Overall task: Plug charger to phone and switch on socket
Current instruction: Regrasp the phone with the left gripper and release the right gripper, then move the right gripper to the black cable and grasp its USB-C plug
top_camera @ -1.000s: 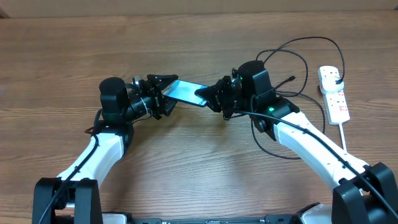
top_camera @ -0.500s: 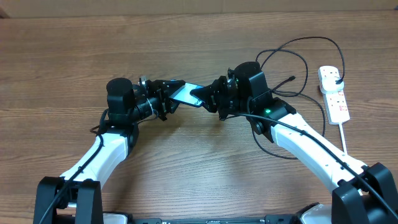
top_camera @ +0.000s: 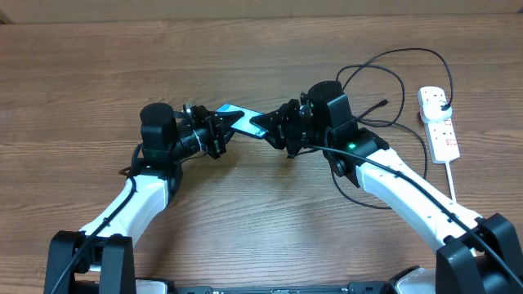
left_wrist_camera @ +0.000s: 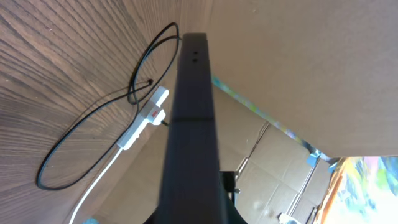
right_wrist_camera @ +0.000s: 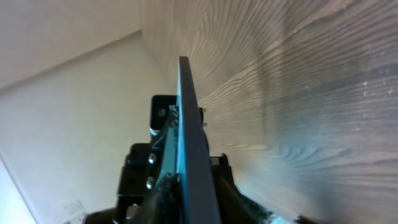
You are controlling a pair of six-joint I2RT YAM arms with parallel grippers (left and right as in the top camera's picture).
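The phone, its light-blue screen showing, hangs above the table between both arms. My left gripper is shut on its left end, and in the left wrist view the phone runs away from the camera as a dark bar. My right gripper is opening to let go of the right end. In the right wrist view the phone stands edge-on with the jaws close against both faces. The charger lies in black loops at the back right, with its small connector loose on the wood. The white socket lies at the far right.
A thick white cord runs from the socket toward the front edge beside my right arm. The left wrist view shows the socket and the charger loops far off, with cardboard boxes beyond the table.
My left gripper moved right onto the phone's left end and shut on it. The right arm and the phone shifted slightly left.
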